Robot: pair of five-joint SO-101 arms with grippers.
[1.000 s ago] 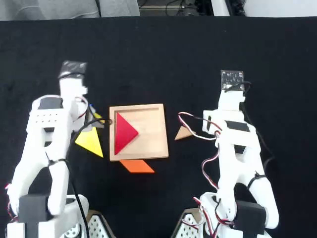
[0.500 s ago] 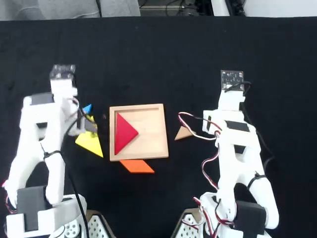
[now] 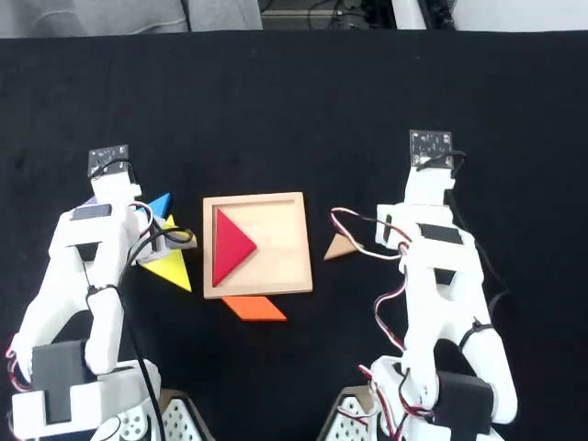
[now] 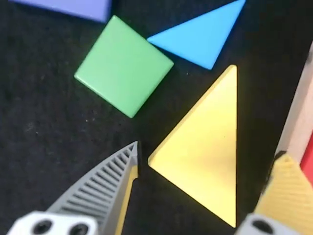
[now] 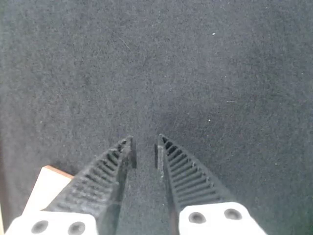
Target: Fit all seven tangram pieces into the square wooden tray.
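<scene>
Wooden tray (image 3: 280, 241) holds one red triangle (image 3: 230, 245), flat along one wall.

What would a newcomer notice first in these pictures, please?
The red triangle lying in the tray at the table's middle stands out against the black cloth. Just beside the tray, the left pincer hangs open over the yellow triangle, with a green square and a blue triangle close by.
</scene>
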